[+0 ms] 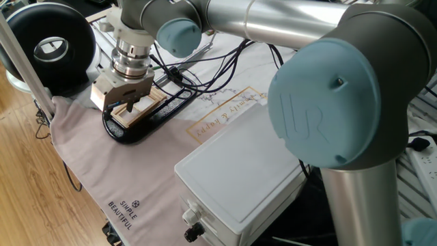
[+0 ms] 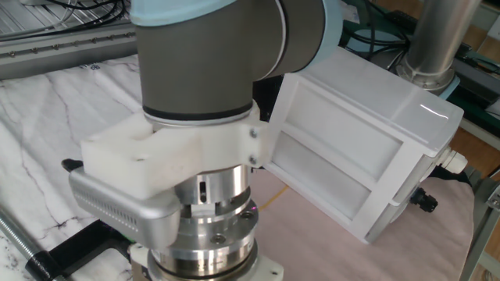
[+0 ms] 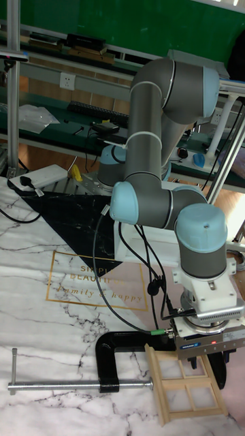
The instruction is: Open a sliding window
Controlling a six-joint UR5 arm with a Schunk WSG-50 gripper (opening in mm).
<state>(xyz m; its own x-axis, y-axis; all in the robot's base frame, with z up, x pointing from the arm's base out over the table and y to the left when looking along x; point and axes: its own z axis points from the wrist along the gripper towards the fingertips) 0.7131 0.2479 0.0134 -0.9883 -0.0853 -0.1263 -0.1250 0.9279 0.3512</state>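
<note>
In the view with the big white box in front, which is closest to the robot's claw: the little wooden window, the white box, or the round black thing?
From the gripper:
1. Window, directly under it.
2. Round black thing, behind, at the left edge.
3. White box, far right front.

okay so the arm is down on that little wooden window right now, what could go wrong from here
The gripper sits low over the sliding window, and its fingertips reach down at the window frame, but its hold on the sash cannot be confirmed; it might slip. The black clamp holding the window rests on loose pink cloth, so a push could drag it. The dangling cables could snag.
</note>
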